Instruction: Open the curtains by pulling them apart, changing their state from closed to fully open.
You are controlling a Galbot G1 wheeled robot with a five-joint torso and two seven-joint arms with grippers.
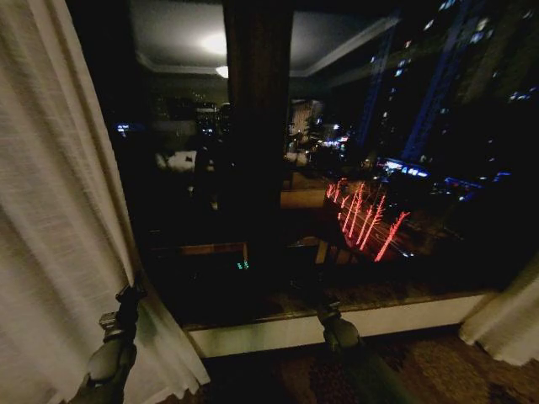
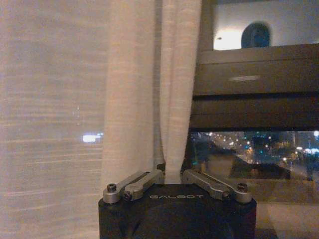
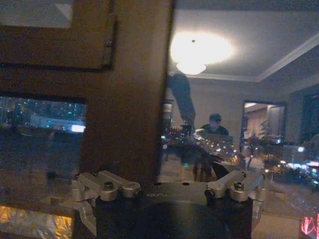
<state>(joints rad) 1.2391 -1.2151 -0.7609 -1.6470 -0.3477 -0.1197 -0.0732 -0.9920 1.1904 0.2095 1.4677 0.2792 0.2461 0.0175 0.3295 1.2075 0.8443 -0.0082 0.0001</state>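
Night window (image 1: pixel 337 168) | curtains: 2, parted (image 1: pixel 50 210) | left pincer (image 2: pixel 172 175) clamps one | right pincer (image 3: pixel 169 184) spread

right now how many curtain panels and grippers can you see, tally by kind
curtain panels: 2, left panel bunched at the left edge, right panel at the lower right corner
grippers: 2, left gripper at the left panel's edge, right gripper near the window sill
total: 4

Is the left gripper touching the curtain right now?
Touching. In the left wrist view, the left gripper is closed on the edge fold of the left curtain, which drops straight between its fingers.
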